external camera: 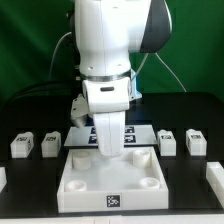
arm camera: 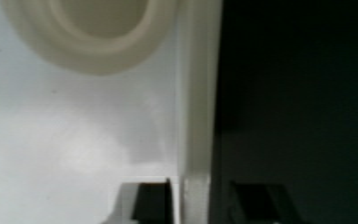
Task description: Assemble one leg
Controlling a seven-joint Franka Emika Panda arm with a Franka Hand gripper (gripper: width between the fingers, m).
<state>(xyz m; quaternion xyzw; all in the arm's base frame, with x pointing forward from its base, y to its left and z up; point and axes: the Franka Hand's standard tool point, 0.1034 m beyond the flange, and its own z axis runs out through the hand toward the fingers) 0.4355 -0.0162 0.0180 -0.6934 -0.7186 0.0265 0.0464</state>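
Observation:
The white tray-like top (external camera: 110,178) lies in the middle of the black table. My gripper (external camera: 107,138) stands upright at the tray's far edge. In the wrist view my gripper (arm camera: 202,200) has one finger on each side of the tray's rim wall (arm camera: 197,110) and is closing on it. One of the tray's round sockets (arm camera: 96,30) shows beside the wall. Two legs (external camera: 22,145) (external camera: 50,143) lie on the exterior view's left of the tray. Two more legs (external camera: 168,141) (external camera: 195,141) lie on its right. None of them is held.
The marker board (external camera: 142,133) lies flat behind the tray, partly hidden by my arm. Black table (arm camera: 309,110) shows just outside the tray's wall. White blocks sit at the table's left edge (external camera: 3,178) and right edge (external camera: 216,177).

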